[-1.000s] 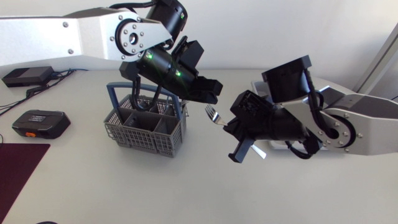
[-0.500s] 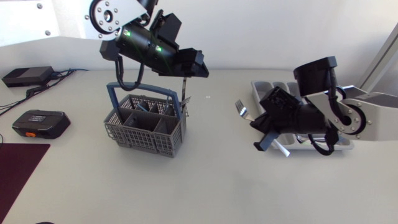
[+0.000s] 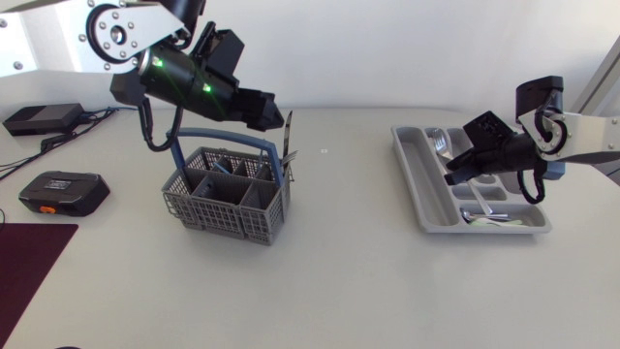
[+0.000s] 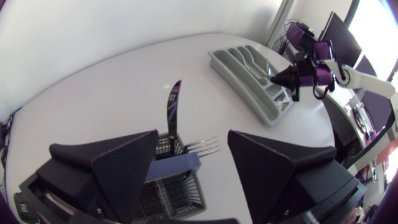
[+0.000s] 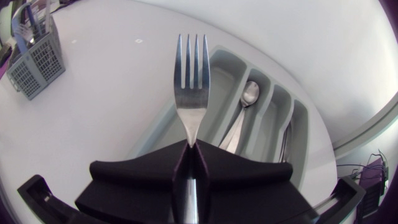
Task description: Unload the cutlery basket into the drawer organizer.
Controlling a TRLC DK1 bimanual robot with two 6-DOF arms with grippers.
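1. Two robot arms work at opposite ends of a pale counter (image 3: 339, 281), the left over a grey cutlery basket (image 3: 228, 199) and the right over a grey drawer tray (image 3: 423, 206).
2. The left hand (image 3: 263, 109) hangs above the basket's far right corner with its fingers spread wide and nothing held.
3. Seen from the left wrist, a knife (image 4: 174, 109) stands blade up in the basket (image 4: 177, 190) and the tines of a second fork (image 4: 204, 147) jut out beside it. Both lie between the released hand's (image 4: 193, 152) fingers, touched by neither.
4. The basket's blue handle (image 3: 218, 136) stands upright just under the left arm.
5. The right hand (image 3: 463, 167) is clenched on a fork (image 5: 191, 81), gripping its stem from both sides, tines pointing straight ahead.
6. From the right wrist, the fork hangs above the tray (image 5: 163, 121) near its long edge; which compartment is under it cannot be told.
7. A spoon (image 5: 249, 93) lies in a middle compartment of the tray, and more cutlery (image 3: 484, 219) lies at its near end.
8. A black device with orange trim (image 3: 63, 192) and a dark red mat (image 3: 29, 262) sit at the counter's left side, well apart from the basket.
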